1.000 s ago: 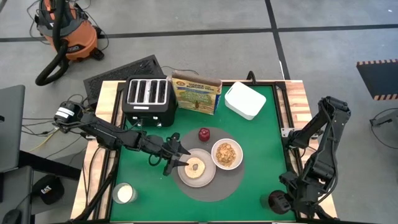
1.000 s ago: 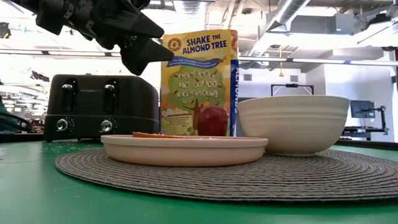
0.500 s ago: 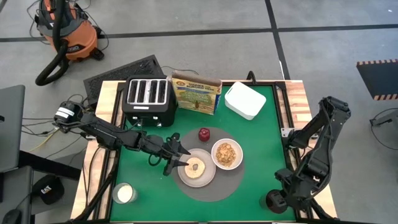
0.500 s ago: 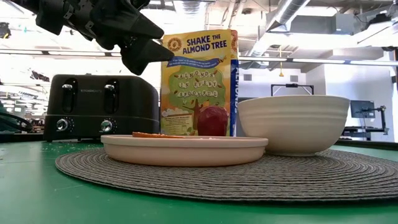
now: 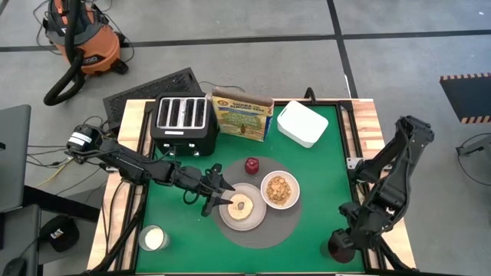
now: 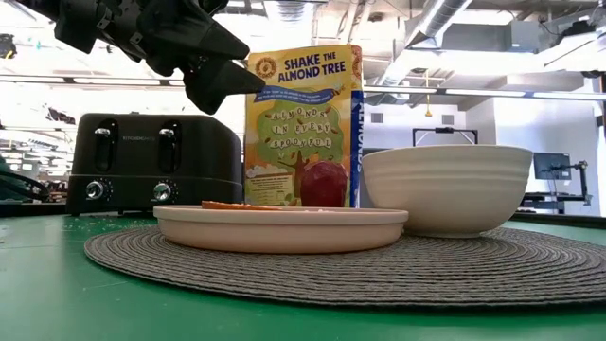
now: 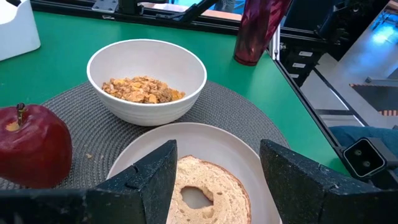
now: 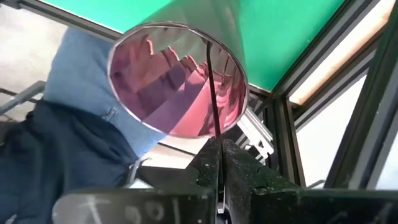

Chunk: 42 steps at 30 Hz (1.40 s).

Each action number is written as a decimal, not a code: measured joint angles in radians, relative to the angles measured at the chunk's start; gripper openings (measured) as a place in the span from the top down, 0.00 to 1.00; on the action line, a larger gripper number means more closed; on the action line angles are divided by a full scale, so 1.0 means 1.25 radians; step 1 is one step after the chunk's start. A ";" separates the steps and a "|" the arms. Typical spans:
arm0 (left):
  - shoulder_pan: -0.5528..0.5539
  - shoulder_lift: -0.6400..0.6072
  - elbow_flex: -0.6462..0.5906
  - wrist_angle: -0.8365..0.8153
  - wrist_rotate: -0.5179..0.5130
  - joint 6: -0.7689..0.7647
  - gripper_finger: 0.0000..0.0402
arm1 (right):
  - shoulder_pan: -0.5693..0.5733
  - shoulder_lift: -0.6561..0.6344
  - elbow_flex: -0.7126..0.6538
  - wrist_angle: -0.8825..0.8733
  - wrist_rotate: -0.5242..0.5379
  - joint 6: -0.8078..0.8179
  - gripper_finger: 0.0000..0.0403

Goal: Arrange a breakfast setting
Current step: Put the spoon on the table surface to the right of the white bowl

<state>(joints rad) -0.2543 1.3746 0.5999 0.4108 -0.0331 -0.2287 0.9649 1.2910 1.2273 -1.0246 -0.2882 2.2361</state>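
On a round grey placemat (image 5: pixel 265 230) a pale plate (image 5: pixel 253 218) carries a round toasted bread piece with a hole (image 7: pixel 202 193). Beside it stand a white bowl of brown cereal (image 5: pixel 279 190) and a dark-red apple (image 5: pixel 252 165). My left gripper (image 5: pixel 222 201) hangs open just above the plate's left side. Its fingers (image 7: pixel 158 180) stand on either side of the bread without touching it. At the table's near right corner my right gripper (image 5: pixel 347 236) is shut on a thin dark handle standing in a translucent dark-red cup (image 5: pixel 336 247). My right gripper pinches the handle between its two fingers, both outside the cup. The fingers come from above, slanting down. The cup (image 7: pixel 258 28) looks tilted. I cannot tell whether its base rests on the table.
A black four-slot toaster (image 5: pixel 182 119), a cereal box (image 5: pixel 242 115) and a white square lidded container (image 5: pixel 301 123) line the far side. A glass of milk (image 5: pixel 153 238) stands at the near left corner. A person in jeans (image 8: pixel 81 81) is just beyond the near right edge.
My right gripper has shifted a little toward the table's left edge with the thin handle still in its hold.
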 joint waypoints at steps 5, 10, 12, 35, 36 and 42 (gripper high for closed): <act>0.000 0.000 0.000 0.001 0.000 0.000 0.47 | -0.001 -0.051 0.000 0.008 -0.001 0.042 0.92; 0.000 0.000 0.000 0.002 0.000 0.006 0.47 | -0.001 -0.117 0.000 0.004 0.000 0.081 0.91; 0.000 0.000 0.000 0.002 0.000 0.006 0.47 | -0.001 -0.143 0.000 0.003 -0.001 0.095 0.91; 0.001 0.000 0.000 0.009 -0.004 0.042 0.47 | -0.095 -0.256 0.246 -0.266 0.237 -0.094 0.91; 0.001 0.000 0.000 0.012 -0.004 0.042 0.47 | -0.100 -0.252 0.243 -0.264 0.277 -0.158 0.91; 0.000 0.000 0.000 0.055 -0.004 0.042 0.47 | -0.150 -0.220 0.216 -0.259 0.469 -0.526 0.91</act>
<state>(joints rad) -0.2538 1.3746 0.5999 0.4793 -0.0383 -0.1764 0.7774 1.0164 1.4971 -1.3479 0.2986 1.5784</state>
